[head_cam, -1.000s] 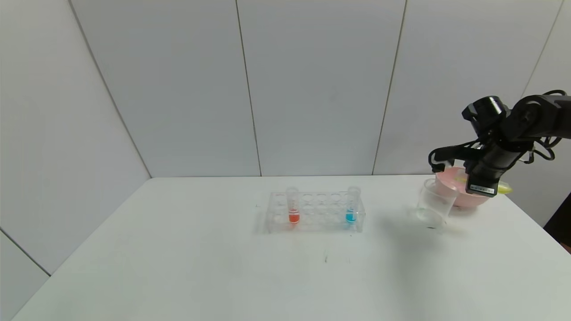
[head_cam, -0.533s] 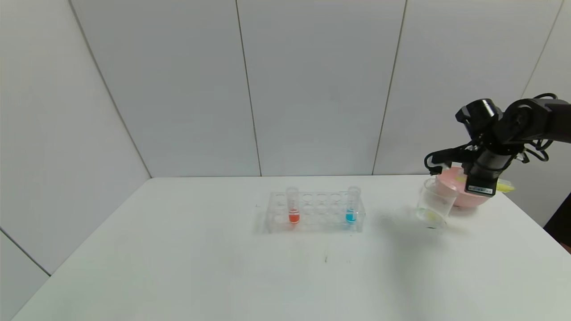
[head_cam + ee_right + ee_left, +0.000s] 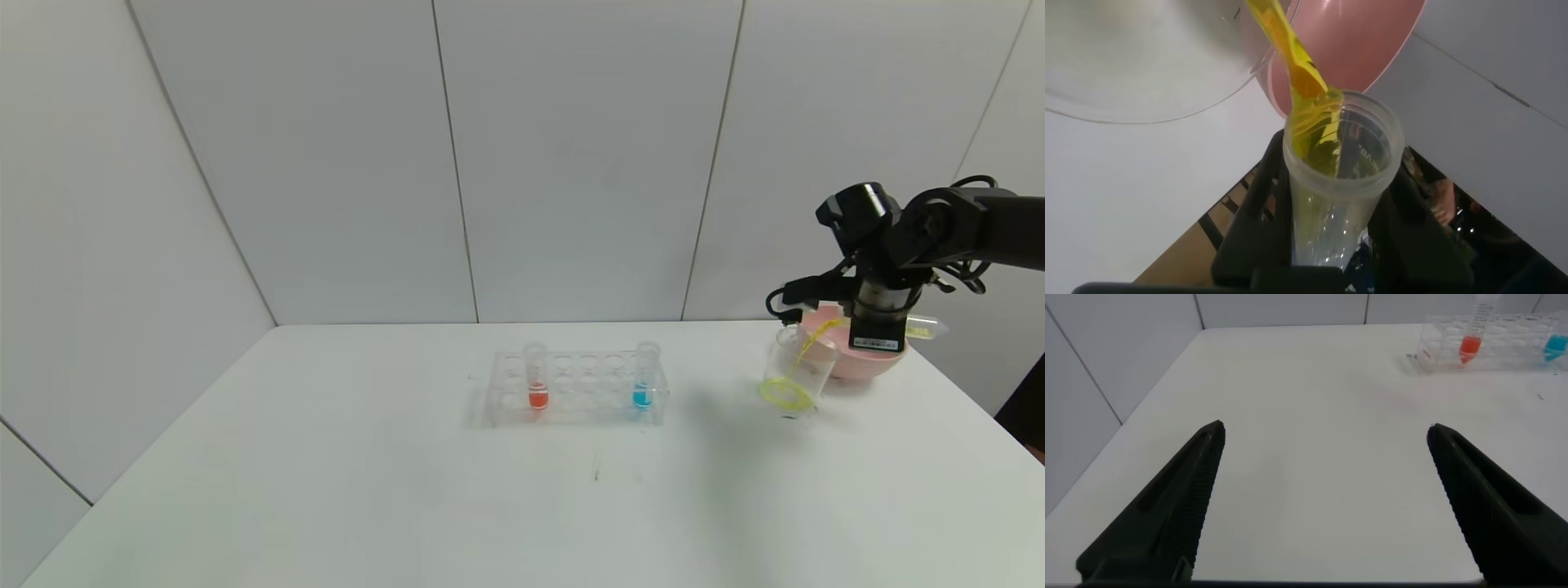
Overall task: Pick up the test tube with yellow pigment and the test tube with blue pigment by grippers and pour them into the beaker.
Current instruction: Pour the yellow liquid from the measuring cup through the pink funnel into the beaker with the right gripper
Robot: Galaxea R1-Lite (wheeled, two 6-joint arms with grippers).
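Right wrist view shows the right gripper (image 3: 1331, 237) clamped around the test tube with yellow pigment (image 3: 1335, 180), tipped so a yellow stream runs from its mouth over the rim of the beaker (image 3: 1151, 73). From the head view, that gripper (image 3: 878, 339) hangs above the pink bowl (image 3: 849, 363), just behind the beaker (image 3: 793, 376), where a yellow ring already pools at the bottom. The tube's pointed end (image 3: 922, 329) sticks out sideways, nearly level.

So the yellow pour is under way, probably close to finished. The test tube with blue pigment (image 3: 644, 377) stands untouched in the clear rack (image 3: 575, 388), beside a tube of orange-red liquid (image 3: 536, 377); its pick and pour remain.

The left gripper (image 3: 1323, 498) hangs spread open, empty, over the white table (image 3: 1315, 400).

Half a second ago the beaker held only a faint trace of yellow; the wrist has since rolled further and risen slightly.
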